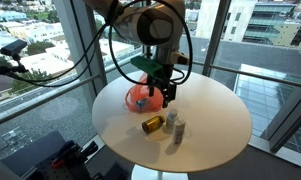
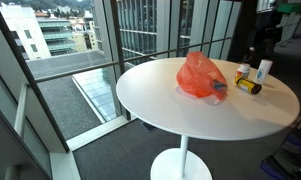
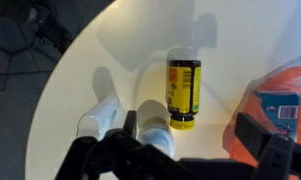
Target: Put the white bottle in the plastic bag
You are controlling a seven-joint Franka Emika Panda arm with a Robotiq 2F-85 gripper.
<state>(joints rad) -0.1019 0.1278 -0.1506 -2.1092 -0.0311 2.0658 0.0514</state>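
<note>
The white bottle [image 3: 155, 131] stands upright on the round white table [image 3: 120, 50], seen from above, just inside my gripper's left finger. It also shows in an exterior view [image 1: 172, 122]. The orange-red plastic bag [image 3: 287, 92] lies at the right edge of the wrist view and shows in both exterior views [image 1: 139, 97] [image 2: 201, 77]. My gripper [image 3: 190, 130] is open and empty. It hovers above the table [image 1: 168, 99] between the bag and the bottles, and touches nothing.
An amber-yellow bottle [image 3: 182, 85] [image 1: 151, 125] [image 2: 248, 87] lies on its side between the white bottle and the bag. A slim pale grey cylinder [image 3: 98, 118] stands beside the white bottle [image 1: 179, 133]. Glass walls surround the table [image 2: 150, 100].
</note>
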